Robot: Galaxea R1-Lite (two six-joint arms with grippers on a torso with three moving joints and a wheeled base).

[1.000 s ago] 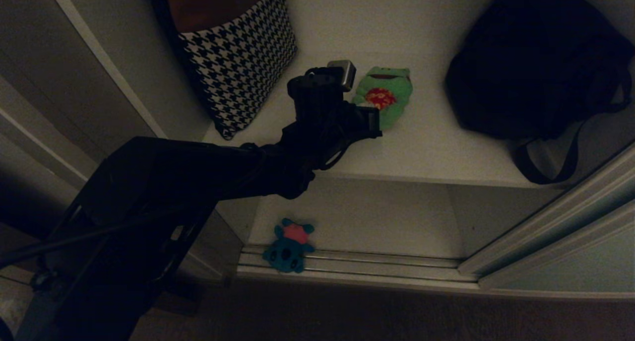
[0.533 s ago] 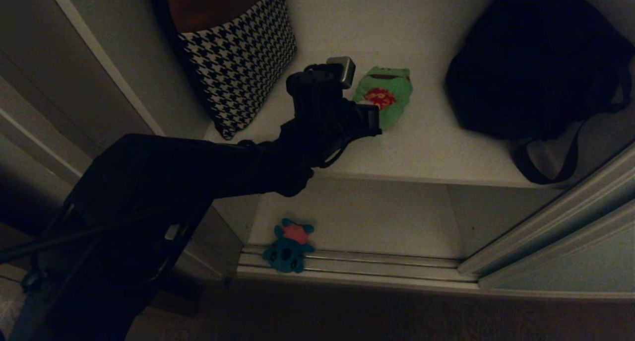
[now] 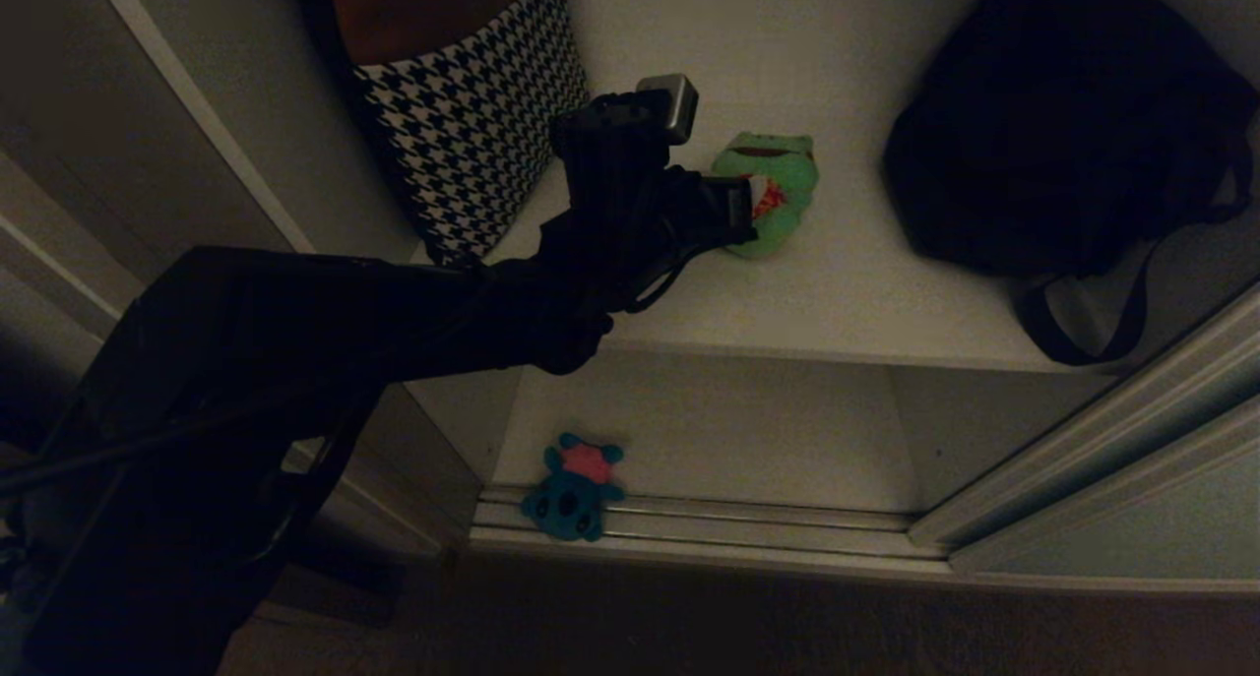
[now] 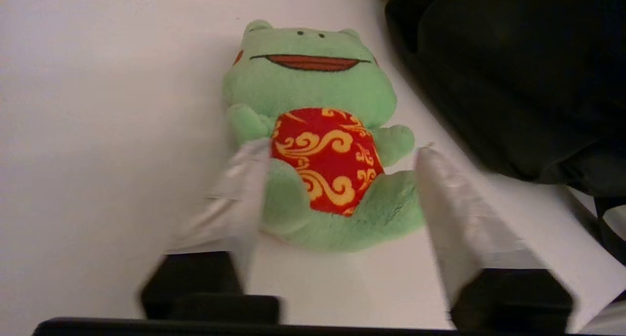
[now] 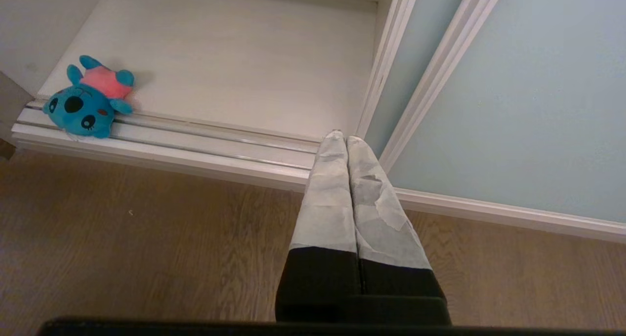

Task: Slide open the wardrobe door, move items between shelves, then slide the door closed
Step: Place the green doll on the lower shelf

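Observation:
The green frog plush (image 3: 780, 162) with a red belly patch lies on the upper shelf (image 3: 866, 292). My left gripper (image 3: 745, 202) is open and straddles the frog's lower body (image 4: 313, 81), one taped finger (image 4: 239, 194) on each side; I cannot tell whether they touch it. The teal plush (image 3: 571, 489) with a pink patch lies at the front left of the lower shelf (image 3: 738, 430), partly on the track (image 5: 195, 140). The sliding wardrobe door (image 3: 1162, 519) stands pushed to the right. My right gripper (image 5: 341, 136) hangs shut and empty over the floor near the door's edge (image 5: 513, 106).
A black-and-white houndstooth bag (image 3: 482, 115) stands at the back left of the upper shelf. A big black bag (image 3: 1063, 115) fills its right side, close beside the frog (image 4: 513, 81). Wooden floor (image 5: 146, 238) runs in front of the wardrobe.
My left arm has risen over the upper shelf, hiding more of the frog. The frog and the teal plush have stayed where they were.

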